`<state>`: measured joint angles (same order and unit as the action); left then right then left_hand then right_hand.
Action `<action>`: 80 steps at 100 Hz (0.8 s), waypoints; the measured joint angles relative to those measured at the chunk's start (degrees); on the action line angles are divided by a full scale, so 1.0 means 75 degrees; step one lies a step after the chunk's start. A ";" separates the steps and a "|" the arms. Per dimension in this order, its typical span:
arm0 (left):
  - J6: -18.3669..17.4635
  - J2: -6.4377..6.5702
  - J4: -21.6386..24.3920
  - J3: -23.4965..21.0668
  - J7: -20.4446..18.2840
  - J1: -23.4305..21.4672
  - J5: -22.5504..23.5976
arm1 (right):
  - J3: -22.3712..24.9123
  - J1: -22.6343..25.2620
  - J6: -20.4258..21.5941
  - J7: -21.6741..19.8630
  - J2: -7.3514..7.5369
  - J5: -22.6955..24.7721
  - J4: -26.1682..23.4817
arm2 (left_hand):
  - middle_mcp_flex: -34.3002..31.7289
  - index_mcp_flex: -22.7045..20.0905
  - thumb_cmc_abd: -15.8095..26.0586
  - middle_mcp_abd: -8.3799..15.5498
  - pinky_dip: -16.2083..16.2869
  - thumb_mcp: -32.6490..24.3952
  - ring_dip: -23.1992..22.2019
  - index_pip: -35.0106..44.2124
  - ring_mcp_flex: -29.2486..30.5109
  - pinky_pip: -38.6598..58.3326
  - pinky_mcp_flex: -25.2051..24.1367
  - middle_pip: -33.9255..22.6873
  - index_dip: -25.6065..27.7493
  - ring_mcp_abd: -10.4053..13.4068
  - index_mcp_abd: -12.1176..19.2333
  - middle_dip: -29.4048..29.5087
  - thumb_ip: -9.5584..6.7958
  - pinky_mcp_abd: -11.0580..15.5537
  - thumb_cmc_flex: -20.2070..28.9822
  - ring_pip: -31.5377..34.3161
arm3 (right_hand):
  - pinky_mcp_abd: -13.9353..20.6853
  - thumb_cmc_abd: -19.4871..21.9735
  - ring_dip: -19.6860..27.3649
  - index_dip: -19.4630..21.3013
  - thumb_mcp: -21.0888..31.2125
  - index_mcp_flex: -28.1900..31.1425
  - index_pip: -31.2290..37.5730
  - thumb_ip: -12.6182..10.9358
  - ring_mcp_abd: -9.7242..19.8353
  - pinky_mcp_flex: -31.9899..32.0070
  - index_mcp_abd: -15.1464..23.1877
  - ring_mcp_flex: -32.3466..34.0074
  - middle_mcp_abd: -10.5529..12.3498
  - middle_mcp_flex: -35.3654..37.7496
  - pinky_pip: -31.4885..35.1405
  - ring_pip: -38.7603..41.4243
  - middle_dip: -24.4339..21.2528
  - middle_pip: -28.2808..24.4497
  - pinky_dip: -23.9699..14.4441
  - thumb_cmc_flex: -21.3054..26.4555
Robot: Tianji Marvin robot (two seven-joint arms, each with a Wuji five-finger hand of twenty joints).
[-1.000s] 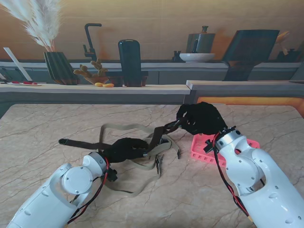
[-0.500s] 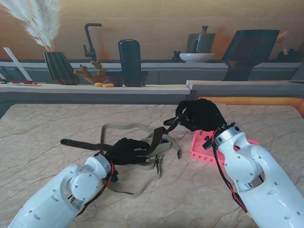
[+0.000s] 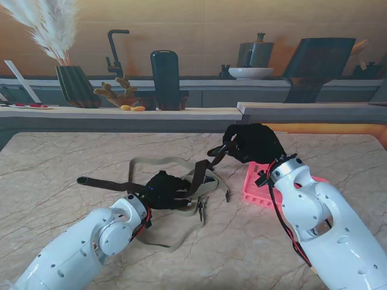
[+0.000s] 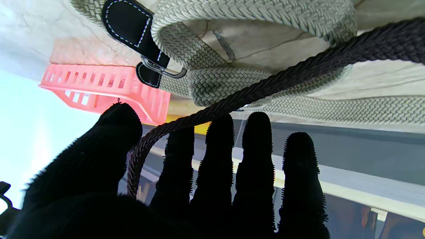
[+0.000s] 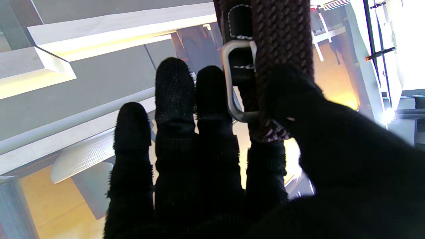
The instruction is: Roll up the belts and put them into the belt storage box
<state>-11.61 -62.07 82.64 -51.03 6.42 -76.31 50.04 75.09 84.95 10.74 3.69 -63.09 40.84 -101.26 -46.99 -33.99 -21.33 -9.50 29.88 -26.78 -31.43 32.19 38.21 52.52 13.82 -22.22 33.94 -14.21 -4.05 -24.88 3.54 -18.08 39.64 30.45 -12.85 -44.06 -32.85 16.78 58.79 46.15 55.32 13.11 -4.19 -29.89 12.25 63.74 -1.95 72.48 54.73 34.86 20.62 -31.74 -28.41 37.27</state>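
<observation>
You are working on a beige marble table (image 3: 54,175) veined with thin dark lines, and behind its far edge runs a low grey ledge with a pale wooden top. On that ledge, from your left, stand a ribbed dark vase (image 3: 77,86) of pampas plumes, a black tap (image 3: 115,53), a tall dark rounded container (image 3: 165,79) and, farther right, a white bowl (image 3: 250,72) beside a grey pot; the wall behind is a warm tan. Your right hand (image 3: 254,145) is raised off the table and closed on the buckle end of the dark brown belt (image 3: 196,176): the right wrist view shows the thumb pinning the braided strap (image 5: 282,36) against the fingers, with the metal buckle (image 5: 236,81) just beside it. From there the dark belt slants down to your left hand (image 3: 164,188), whose thumb and fingers are still open around the strap in the left wrist view, and its tail lies flat on the marble, out toward your left. The beige woven belt (image 3: 158,162) lies in loose loops on the table under and around the left hand. The pink slatted belt storage box (image 3: 253,187) sits on the table on your right, partly hidden behind the right wrist, with no belt visibly in it.
</observation>
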 measured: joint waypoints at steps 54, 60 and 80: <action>0.0057 -0.0028 0.0373 -0.0372 -0.0976 -0.0226 -0.1092 | -0.0086 0.0001 -0.0097 0.0457 -0.0038 0.0326 0.0088 | -0.1745 -0.0750 0.1058 -0.0185 -0.0002 0.2577 0.0100 0.1056 0.1859 0.1495 0.1624 -0.0532 -0.0611 -0.0144 -0.0220 0.0148 0.0151 0.0061 0.3413 0.1306 | -0.0005 0.0000 0.0000 0.0000 0.0002 0.0001 0.0000 -0.0003 -0.0010 0.0000 0.0000 0.0000 -0.0007 0.0000 0.0000 0.0006 0.0000 0.0001 0.0000 0.0000; 0.0037 -0.0032 0.0400 -0.0423 -0.1097 -0.0276 -0.2001 | -0.0129 0.0002 -0.0083 0.0612 -0.0040 0.0405 0.0142 | -0.1825 -0.0750 0.1079 -0.0227 -0.0002 0.2592 0.0117 0.1056 0.1928 0.1521 0.1657 -0.0534 -0.0615 -0.0193 -0.0307 0.0161 0.0152 0.0088 0.3490 0.1349 | -0.0005 0.0000 0.0000 0.0000 0.0003 0.0001 0.0000 -0.0003 -0.0010 0.0000 0.0000 0.0000 -0.0008 0.0000 0.0000 0.0006 0.0001 0.0001 0.0000 0.0000; 0.0500 -0.0172 0.0535 -0.0780 -0.1887 -0.0495 -0.4561 | -0.0355 -0.0006 0.0223 0.1106 -0.0040 0.0976 0.0421 | -0.1887 -0.0845 0.1239 -0.0331 -0.0002 0.3212 0.0153 0.1261 0.1947 0.1776 0.1679 -0.0691 -0.0714 -0.0282 -0.0441 0.0340 0.0166 0.0092 0.3885 0.1581 | -0.0006 0.0000 0.0000 0.0000 0.0003 0.0001 0.0000 -0.0003 -0.0010 0.0000 0.0000 0.0000 -0.0008 0.0000 0.0000 0.0007 0.0001 0.0001 0.0000 0.0000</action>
<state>-7.86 -63.36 86.65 -56.88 -7.74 -80.03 15.83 72.42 84.90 12.41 11.99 -63.39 48.17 -98.10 -61.15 -40.33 -12.04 -11.98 29.87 -2.69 -30.29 41.65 52.81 65.84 26.41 -27.40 28.59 -16.33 -7.36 -22.33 4.79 -17.40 68.77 42.30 -12.90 -44.07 -32.86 16.78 58.81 46.16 55.32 13.09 -4.26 -29.89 12.25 63.74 -2.01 72.48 54.73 34.91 20.63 -31.73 -28.41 37.27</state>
